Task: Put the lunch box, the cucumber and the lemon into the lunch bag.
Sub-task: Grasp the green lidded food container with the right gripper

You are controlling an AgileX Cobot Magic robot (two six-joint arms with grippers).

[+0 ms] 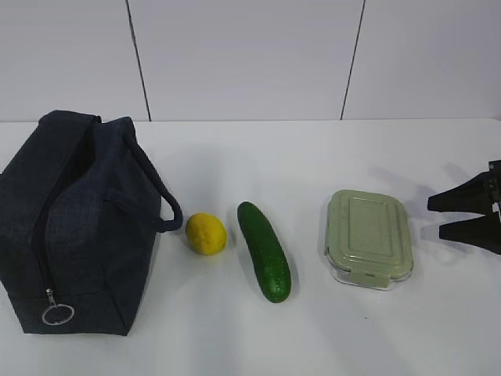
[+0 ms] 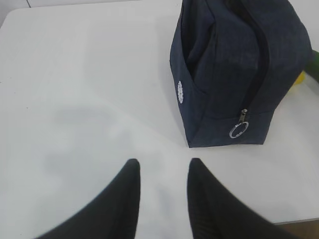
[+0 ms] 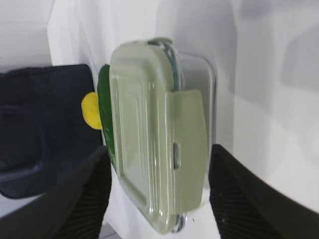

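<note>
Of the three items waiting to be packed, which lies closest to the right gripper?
The lunch box, the sage-lidded glass container. It sits just left of the open right gripper, while the cucumber and lemon lie farther toward the lunch bag.

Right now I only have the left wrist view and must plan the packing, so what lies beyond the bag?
Observer: A lemon, a cucumber and the lunch box lie in a row to the right of the lunch bag.
Operator: Is the box lid on?
Observer: Yes, the green lid covers it.
Operator: Where is the right gripper?
Observer: The right gripper is beside the box, open, fingers on either side of the box's end in its wrist view.
Operator: Holding it?
Observer: No contact is visible.
</note>
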